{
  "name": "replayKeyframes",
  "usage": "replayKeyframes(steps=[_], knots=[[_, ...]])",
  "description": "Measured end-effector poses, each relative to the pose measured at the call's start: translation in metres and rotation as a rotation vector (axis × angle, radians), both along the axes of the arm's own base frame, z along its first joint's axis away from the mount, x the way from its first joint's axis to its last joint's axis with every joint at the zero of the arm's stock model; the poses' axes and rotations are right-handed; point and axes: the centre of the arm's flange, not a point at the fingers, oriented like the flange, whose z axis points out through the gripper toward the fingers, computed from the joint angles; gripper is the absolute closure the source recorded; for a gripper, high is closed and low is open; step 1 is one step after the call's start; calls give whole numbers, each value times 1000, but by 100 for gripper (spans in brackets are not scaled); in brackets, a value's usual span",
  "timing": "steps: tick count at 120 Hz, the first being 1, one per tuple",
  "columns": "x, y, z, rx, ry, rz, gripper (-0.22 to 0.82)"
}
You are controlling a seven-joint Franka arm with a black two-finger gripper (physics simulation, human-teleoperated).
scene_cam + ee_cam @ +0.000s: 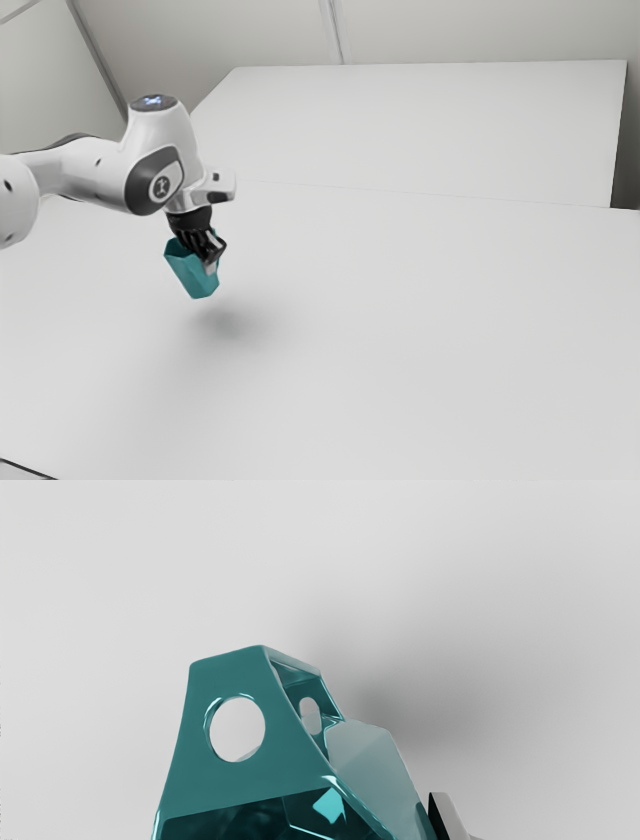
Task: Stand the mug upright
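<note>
**Gripper (209, 261), closed on one leaning mug (190, 268), aloft**

Item: gripper, black, two-fingered; left of centre in the exterior view, pointing down. By judgement shut on the mug's wall, since the mug hangs off the table; one finger (447, 817) shows at the wrist view's lower right, outside that wall.

Item: mug, teal, faceted, tapering. Lies just below the fingers and toward the exterior view's left. Long axis oblique: wide mouth at upper left, narrow base at lower right. Handle (225, 680), pierced by a round hole, left of centre in the wrist view.

Item: shadow (230, 322), soft, on the white table (420, 340), beneath the mug.

Governing relation: base downward but aslant; setting down likely calls for bringing that axis plumb.
</note>
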Motion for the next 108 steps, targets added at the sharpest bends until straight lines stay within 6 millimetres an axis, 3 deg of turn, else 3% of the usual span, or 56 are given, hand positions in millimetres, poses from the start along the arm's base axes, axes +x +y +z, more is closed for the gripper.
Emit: replayKeyframes(steps=[108], knots=[[19,-10,-66,54,-23,150,77]])
